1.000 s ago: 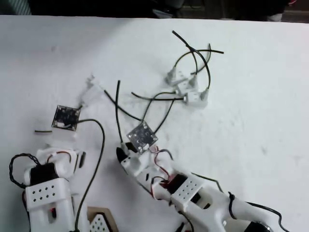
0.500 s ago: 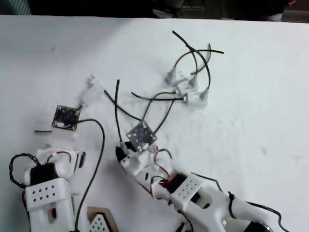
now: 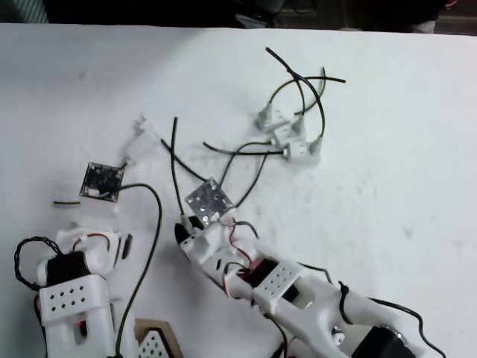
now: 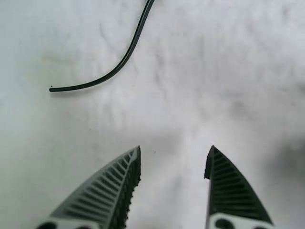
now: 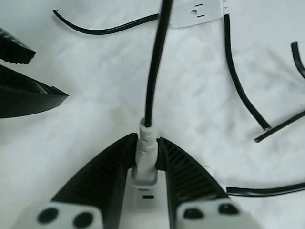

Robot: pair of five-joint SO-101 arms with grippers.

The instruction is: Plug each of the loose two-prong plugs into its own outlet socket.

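Observation:
My right gripper (image 5: 147, 138) is shut on a small white two-prong plug (image 5: 145, 160), whose black cord (image 5: 155, 71) runs away from the fingers. In the high view this gripper (image 3: 186, 225) sits low in the middle of the table, and the cord (image 3: 175, 160) rises from it. A white outlet socket (image 5: 198, 12) lies right under the held plug, seen from above as the white outlet socket (image 3: 138, 145). My left gripper (image 4: 174, 155) hangs open over bare table near a loose cord end (image 4: 51, 89). Its dark fingers (image 5: 24, 95) also show beside the held plug.
A cluster of white plugs and sockets (image 3: 294, 138) with tangled black cords (image 3: 305, 86) lies at the back right. A short black cord piece (image 3: 65, 202) lies at the left. The table's far-left and right sides are bare white.
My right arm has shifted slightly up and to the left with the plug in its grip, and the cord's free end swung left. The left arm has not moved.

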